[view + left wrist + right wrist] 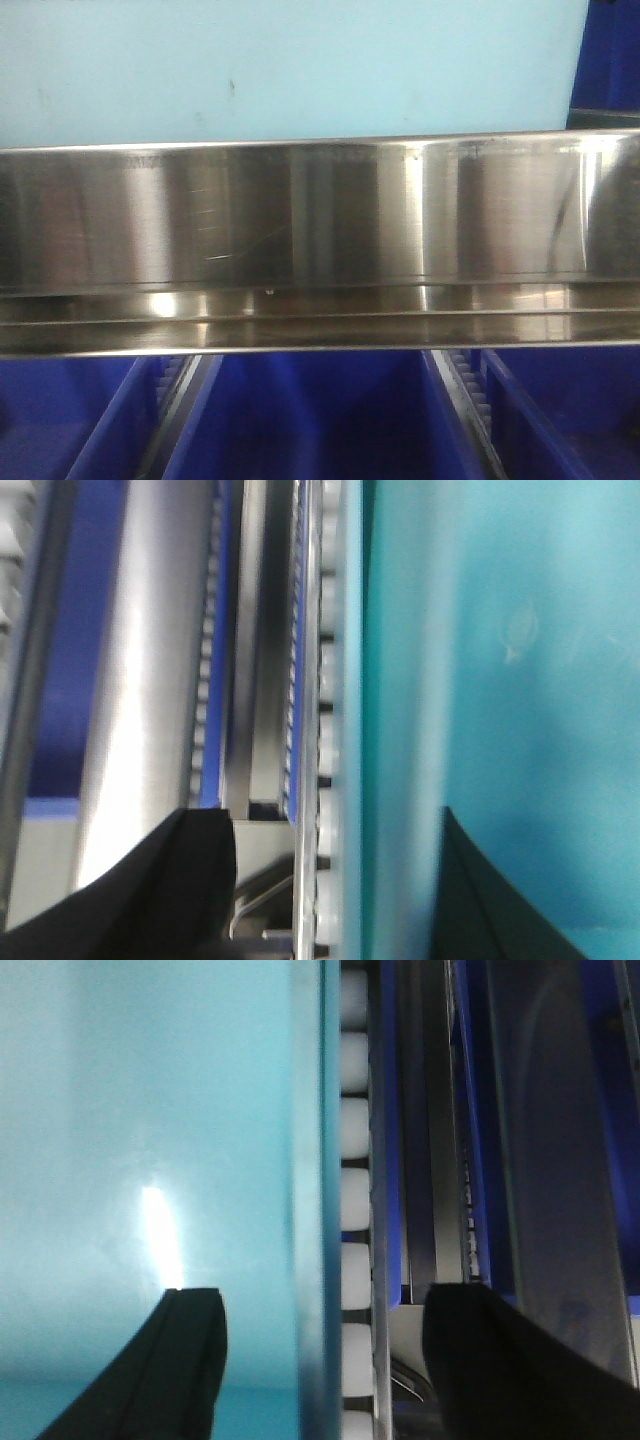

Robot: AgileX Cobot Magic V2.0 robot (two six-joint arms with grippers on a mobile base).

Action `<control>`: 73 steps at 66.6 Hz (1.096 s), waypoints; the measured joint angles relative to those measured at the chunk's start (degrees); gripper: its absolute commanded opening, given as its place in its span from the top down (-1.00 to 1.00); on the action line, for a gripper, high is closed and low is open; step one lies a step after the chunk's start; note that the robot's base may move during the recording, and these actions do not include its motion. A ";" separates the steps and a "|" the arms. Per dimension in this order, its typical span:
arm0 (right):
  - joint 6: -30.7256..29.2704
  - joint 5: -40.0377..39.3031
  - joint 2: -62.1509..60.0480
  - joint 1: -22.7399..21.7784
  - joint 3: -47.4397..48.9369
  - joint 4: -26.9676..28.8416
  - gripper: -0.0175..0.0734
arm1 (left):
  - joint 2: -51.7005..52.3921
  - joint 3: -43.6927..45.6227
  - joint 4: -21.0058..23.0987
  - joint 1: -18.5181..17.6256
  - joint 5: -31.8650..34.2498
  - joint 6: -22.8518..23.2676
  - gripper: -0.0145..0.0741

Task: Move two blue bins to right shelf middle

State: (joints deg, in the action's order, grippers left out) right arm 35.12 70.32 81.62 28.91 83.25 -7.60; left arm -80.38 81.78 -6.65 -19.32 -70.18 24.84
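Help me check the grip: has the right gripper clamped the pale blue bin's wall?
No, the right gripper straddles the bin wall with fingers wide apart.

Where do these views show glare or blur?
Front view: bright streaky reflections across the brushed steel shelf rail. Left wrist view: soft blur throughout, smearing the pale turquoise wall. Right wrist view: a white glare patch on that wall.

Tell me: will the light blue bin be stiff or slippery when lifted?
Probably stiff: the light blue bin has a flat, straight wall. Perhaps slippery, since its surface shows glare. The white rollers beside it may let it slide.
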 measured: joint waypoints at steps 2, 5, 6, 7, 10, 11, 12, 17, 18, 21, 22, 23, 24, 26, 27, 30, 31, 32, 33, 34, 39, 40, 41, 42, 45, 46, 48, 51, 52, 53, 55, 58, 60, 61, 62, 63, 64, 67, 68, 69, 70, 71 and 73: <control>0.00 0.00 0.00 0.00 -0.33 0.00 -0.08 | 0.00 -0.34 0.55 -0.02 0.00 -0.29 0.05; 0.00 0.00 0.00 0.00 -0.45 0.04 -0.08 | 0.00 -0.70 1.00 -0.02 0.00 -0.68 0.05; 0.00 0.00 0.00 0.00 -0.45 0.04 -0.08 | 0.00 -0.81 1.13 -0.02 0.00 -0.92 0.05; 0.00 0.00 0.00 0.00 -0.45 0.04 -0.08 | 0.00 -0.85 1.44 -0.02 0.00 -1.06 0.05; 0.00 0.00 0.00 0.00 -0.45 0.04 -0.08 | 0.00 -0.95 1.67 -0.02 0.00 -1.18 0.05; 0.00 0.00 0.00 0.00 -0.45 0.04 -0.08 | 0.00 -0.95 1.79 -0.02 0.00 -1.31 0.05; 0.00 0.00 0.00 0.00 -0.45 0.04 -0.08 | 0.00 -0.95 1.79 -0.02 0.00 -1.31 0.05; 0.00 0.00 0.00 0.00 -0.45 0.04 -0.08 | 0.00 -0.97 1.79 -0.02 0.00 -1.31 0.07; 0.00 0.00 0.00 0.00 -0.45 0.04 -0.08 | 0.00 -1.08 1.79 -0.02 0.00 -1.42 0.08; 0.00 0.00 0.00 0.00 -0.45 0.04 -0.07 | 0.00 -1.07 1.79 -0.02 0.00 -1.42 0.11; 0.00 0.00 0.00 0.00 -0.45 0.04 -0.07 | 0.00 -1.07 1.79 -0.02 0.00 -1.42 0.11; 0.00 0.00 0.00 0.00 -0.45 0.04 -0.05 | 0.00 -1.07 1.79 -0.02 0.00 -1.42 0.12; 0.00 0.00 0.00 0.00 -0.45 0.04 -0.03 | 0.00 -1.07 1.79 -0.02 0.00 -1.42 0.15; 0.00 0.00 0.00 0.00 -0.45 0.04 0.00 | 0.00 -1.07 1.79 -0.02 0.00 -1.54 0.17; 0.00 0.00 0.00 0.00 -0.45 0.04 0.03 | 0.00 -1.07 1.79 -0.02 0.00 -1.54 0.19; 0.00 0.00 0.00 0.00 -0.45 0.04 0.13 | 0.00 -1.07 1.79 -0.02 0.00 -1.54 0.29; 0.00 0.00 0.00 0.00 -0.45 0.04 0.18 | 0.00 -1.07 1.79 -0.02 0.00 -1.54 0.31; 0.00 0.00 0.00 0.00 -0.45 0.04 0.22 | 0.00 -1.07 1.79 -0.02 0.00 -1.54 0.34; 0.00 0.00 0.00 0.00 -0.45 0.04 0.29 | 0.00 -1.07 1.91 -0.02 0.00 -1.54 0.39; 0.00 0.00 0.00 0.00 -0.45 0.04 0.34 | 0.00 -1.07 2.03 -0.02 0.00 -1.54 0.43; 0.00 0.00 0.00 0.00 -0.45 0.04 0.60 | -0.03 -1.07 2.47 -0.02 0.00 -1.66 0.61; 0.00 0.00 0.00 0.00 -0.45 0.14 0.65 | -0.03 -1.07 2.59 -0.02 0.00 -1.75 0.65; 0.00 0.00 0.00 0.00 -0.45 0.14 0.70 | -0.03 -1.07 2.60 -0.02 0.00 -1.75 0.68; 0.00 0.00 0.00 0.00 -0.45 0.26 0.75 | -0.03 -1.07 2.69 -0.02 0.00 -1.75 0.72; 0.00 0.00 0.00 0.00 -0.45 0.43 0.90 | -0.03 -1.07 2.69 -0.02 -0.03 -2.10 0.84; -0.13 0.00 0.00 0.00 -0.45 0.43 0.92 | -0.03 -1.07 2.69 -0.02 -0.03 -2.11 0.88; -0.28 0.09 0.00 0.00 -0.45 0.43 0.98 | -0.03 -1.07 2.69 -0.02 -0.03 -2.21 0.93; -0.54 0.09 0.00 0.00 -0.45 0.43 0.98 | -0.13 -1.07 2.72 -0.02 -0.03 -2.36 0.92; -0.68 0.09 0.00 0.00 -0.45 0.43 0.98 | -0.13 -1.07 2.72 -0.02 -0.03 -2.35 0.92; -0.77 0.09 0.00 0.00 -0.45 0.51 0.98 | -0.13 -1.07 2.83 -0.02 -0.03 -2.35 0.92; -0.92 0.09 0.00 0.00 -0.45 0.51 0.98 | -0.13 -1.07 2.82 -0.02 -0.03 -2.49 0.92; -1.07 0.09 0.00 0.00 -0.45 0.63 0.98 | -0.13 -1.07 2.82 -0.02 -0.03 -2.85 0.92; -1.16 0.09 0.00 0.00 -0.45 0.57 0.98 | -0.13 -1.07 2.82 -0.02 -0.03 -2.98 0.92; -1.16 0.09 0.00 0.00 -0.45 0.57 0.98 | -0.13 -1.07 2.82 -0.02 -0.03 -3.09 0.92; -1.16 0.09 0.00 0.00 -0.45 0.57 0.98 | -0.13 -1.07 2.82 -0.02 -0.03 -3.12 0.92; -1.16 0.09 0.00 0.00 -0.45 0.57 0.98 | -0.13 -1.07 2.82 -0.02 -0.03 -3.24 0.92; -1.20 0.09 0.00 0.00 -0.45 0.57 0.98 | -0.13 -1.07 2.82 -0.02 -0.03 -3.24 0.92; -1.32 0.09 0.00 0.00 -0.45 0.57 0.98 | -0.13 -1.07 2.82 -0.02 -0.03 -3.24 0.92; -1.43 0.09 0.00 0.00 -0.45 0.57 0.98 | -0.13 -1.07 2.82 -0.02 -0.03 -3.35 0.92; -1.55 0.09 0.00 0.00 -0.45 0.57 0.98 | -0.13 -1.07 2.82 -0.02 -0.03 -3.35 0.92; -1.55 0.09 0.00 0.00 -0.45 0.57 0.98 | -0.13 -1.07 2.82 -0.02 -0.03 -3.35 0.92; -1.67 0.09 0.00 0.00 -0.45 0.57 0.98 | -0.13 -1.07 2.82 -0.02 -0.03 -3.35 0.92; -1.77 0.09 0.00 0.00 -0.45 0.57 0.98 | -0.13 -1.07 2.82 -0.02 -0.03 -3.46 0.92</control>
State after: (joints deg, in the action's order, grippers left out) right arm 33.35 70.41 81.62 28.91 82.80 -7.03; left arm -80.51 80.71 -3.83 -19.33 -70.22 21.38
